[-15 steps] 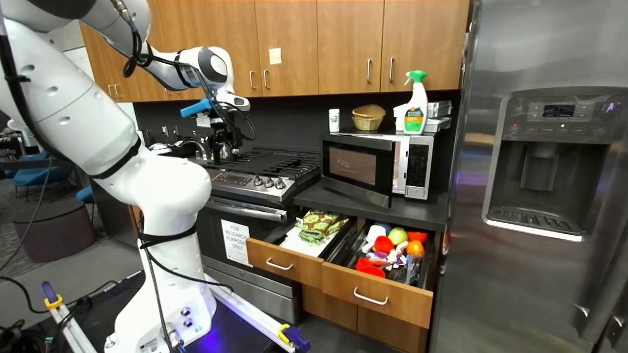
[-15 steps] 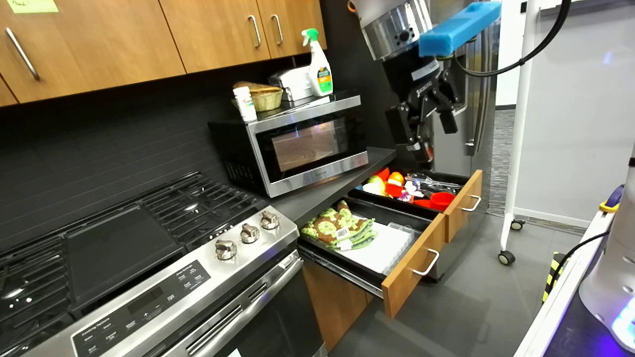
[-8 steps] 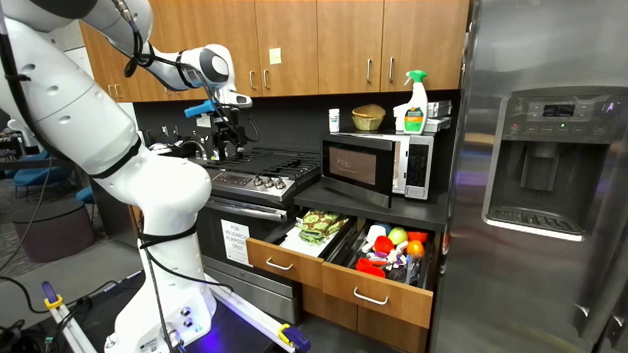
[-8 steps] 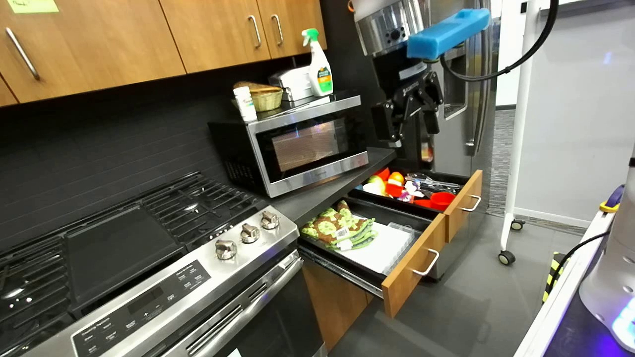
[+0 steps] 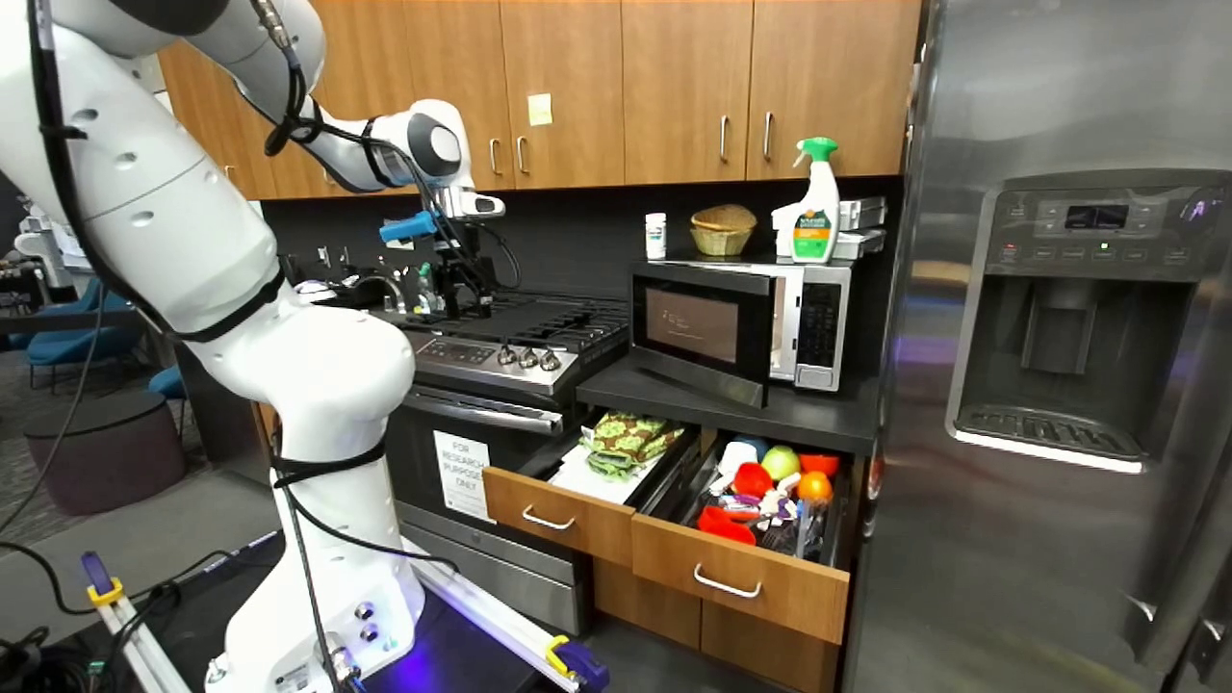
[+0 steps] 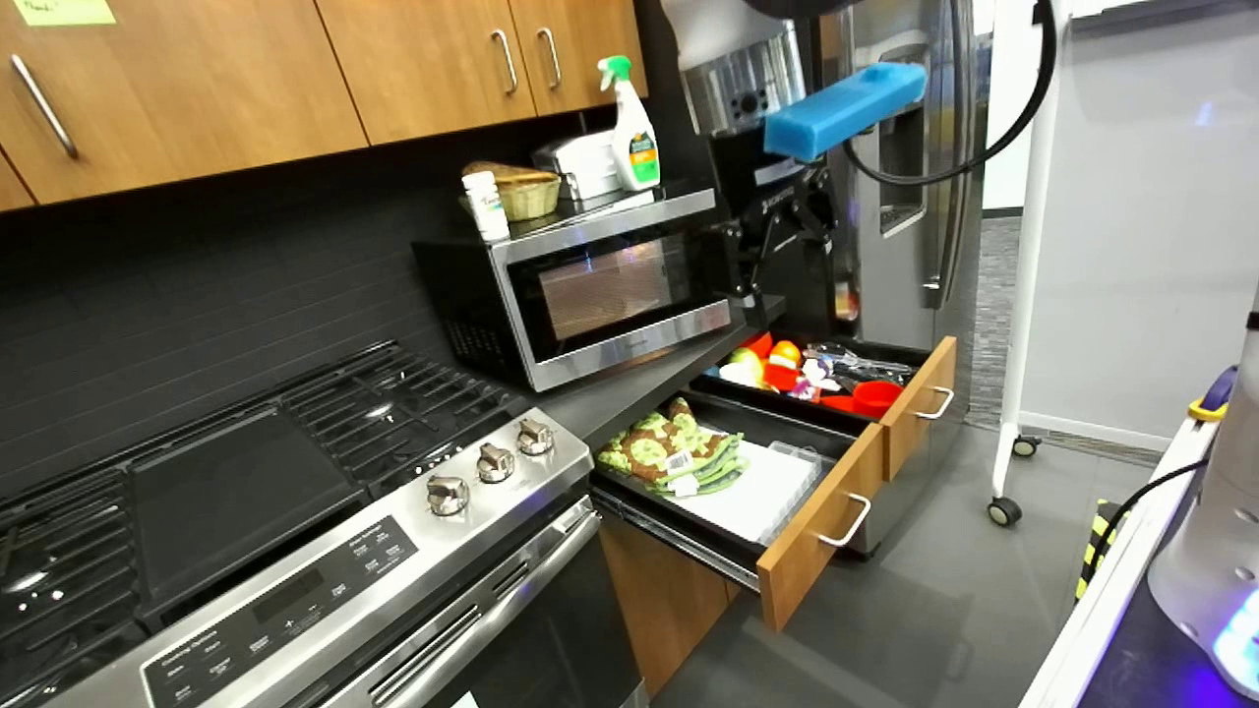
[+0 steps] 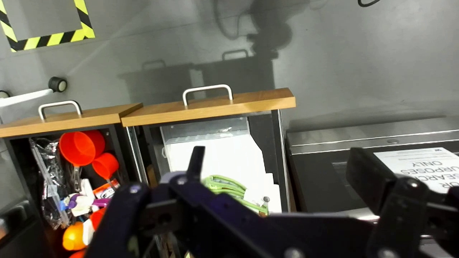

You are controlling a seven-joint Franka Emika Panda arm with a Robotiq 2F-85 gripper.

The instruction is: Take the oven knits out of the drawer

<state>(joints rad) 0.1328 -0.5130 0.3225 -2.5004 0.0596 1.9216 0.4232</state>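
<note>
The oven knits, green and brown patterned fabric mitts, lie in a folded pile inside the open drawer in both exterior views [image 5: 628, 445] [image 6: 661, 454]. They rest on white sheets at the drawer's back part. The drawer has a brown wooden front [image 5: 553, 512] with a metal handle, and its front also shows in the wrist view [image 7: 211, 104]. My gripper [image 6: 785, 293] is open and empty, in the air well above the drawers. In the wrist view, my open gripper [image 7: 278, 156] hides most of the mitts; only their green edges [image 7: 226, 184] and a white tag show.
A second open drawer [image 5: 736, 570] beside it holds red cups [image 7: 80, 147], an orange [image 7: 74, 235] and utensils. A microwave [image 6: 610, 305] stands on the counter behind, its door ajar, with a spray bottle [image 5: 815, 217] on top. The stove [image 6: 246, 492] adjoins the drawer. A steel fridge [image 5: 1059, 558] flanks the other side.
My gripper has moved left and down in the exterior view by the stove, and slightly right in the view that shows the whole arm. The mitts and drawers have not moved.
</note>
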